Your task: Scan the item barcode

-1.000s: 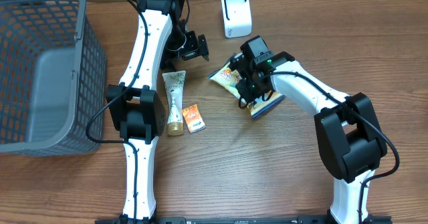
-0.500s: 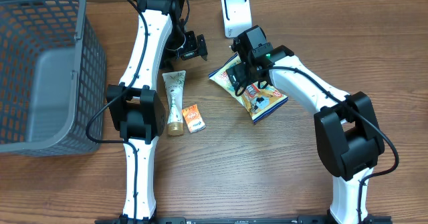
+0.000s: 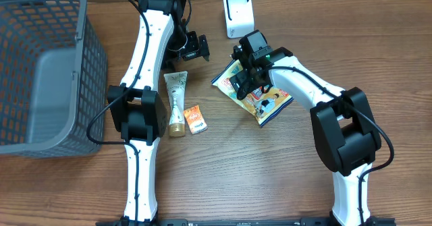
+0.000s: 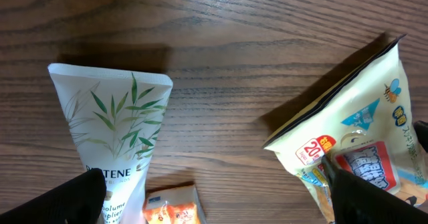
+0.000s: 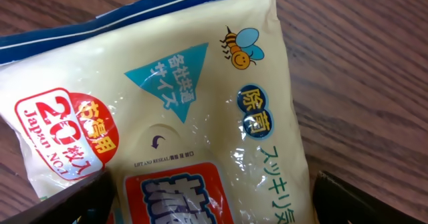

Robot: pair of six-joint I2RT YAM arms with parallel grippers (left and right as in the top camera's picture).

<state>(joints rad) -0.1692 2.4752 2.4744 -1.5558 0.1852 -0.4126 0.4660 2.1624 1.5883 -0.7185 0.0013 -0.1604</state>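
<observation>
Looking down on a brown wooden table (image 3: 270, 179) with dark wavy lines running through the wood. Seeing only a thin pale strip past the far edge, too small for telling anything about the room.

Finding a big grey plastic basket with holes in its walls (image 3: 88, 44) sitting at the left side of the table. Finding a small white box-shaped scanner (image 3: 238, 14) standing at the far edge, near the middle.

Spotting a yellow plastic bag of wet wipes with a blue edge (image 3: 270, 103) (image 4: 361, 137) (image 5: 167, 83) lying on the wood, just in front of the scanner. Showing a red round sticker and a little bee drawing on its top side.

Holding the right gripper (image 3: 246, 77) right over the far end of the bag, spreading its black fingers (image 5: 364, 200) wide and gripping nothing.

Holding the left gripper (image 3: 195, 47) over bare wood to the left of the bag, also spreading wide and gripping nothing.

Seeing a soft white tube with green leaves (image 3: 176, 94) (image 4: 114, 124) lying close to the left gripper, and a small orange packet (image 3: 195, 119) (image 4: 170, 210) lying just beside the tube's near end.
</observation>
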